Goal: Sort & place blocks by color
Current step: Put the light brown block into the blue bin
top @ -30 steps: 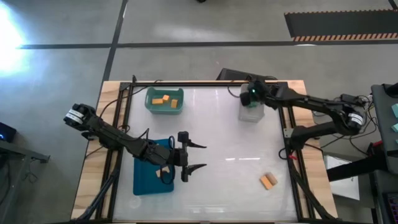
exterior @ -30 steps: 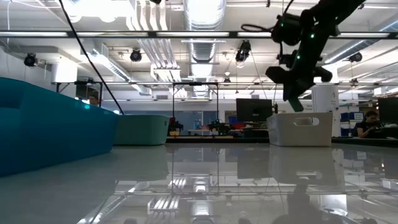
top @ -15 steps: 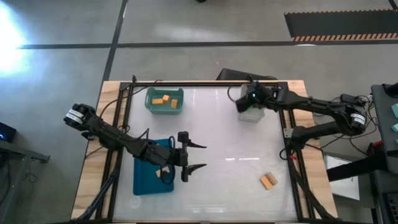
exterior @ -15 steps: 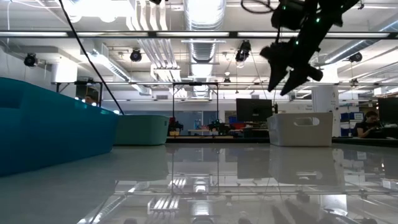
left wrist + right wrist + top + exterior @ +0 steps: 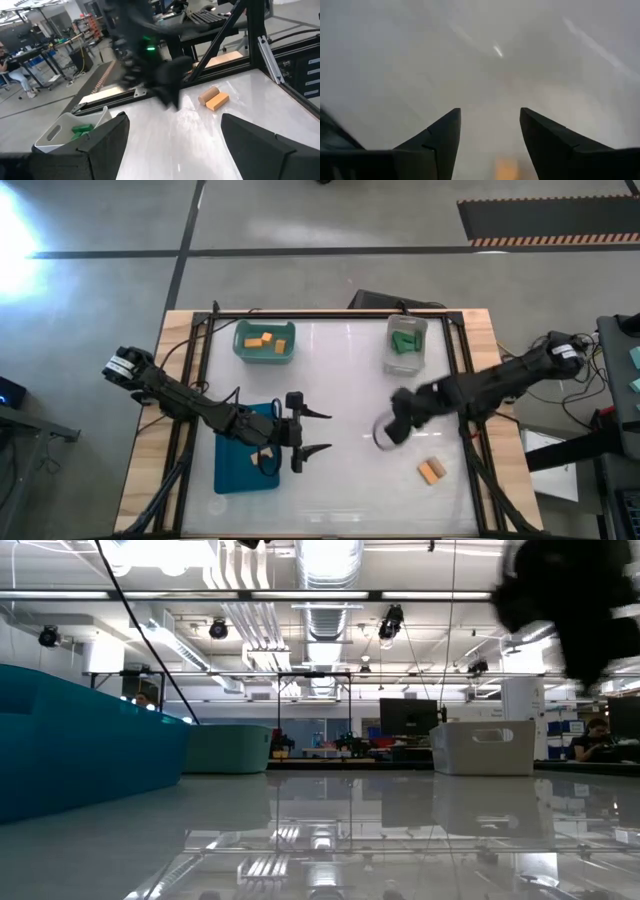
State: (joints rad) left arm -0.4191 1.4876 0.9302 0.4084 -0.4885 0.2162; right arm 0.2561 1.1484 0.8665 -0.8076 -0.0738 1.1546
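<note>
An orange block [image 5: 432, 472] and a pale tan round block [image 5: 208, 93] lie side by side on the table near its near right corner. The orange block also shows in the left wrist view [image 5: 217, 101]. More orange blocks lie in the teal bin [image 5: 265, 341], and green blocks in the clear bin [image 5: 406, 342]. My right gripper [image 5: 388, 434] is open and blurred with motion. It hangs over the table's middle, left of and beyond the two loose blocks, touching nothing. The right wrist view shows its fingers apart [image 5: 490, 112]. My left gripper [image 5: 328, 431] is open and empty beside the blue tray [image 5: 240, 472].
The teal bin stands at the far left, the clear bin at the far right, and the blue tray at the near left under my left arm. Black frame rails [image 5: 462, 395] run along the table's sides. Bare white tabletop [image 5: 350, 380] lies between the bins.
My right gripper has left the clear bin at the far right. It has swung fast toward the near edge and the table's middle, ending close to the two loose blocks. The green blocks in the clear bin show uncovered now.
</note>
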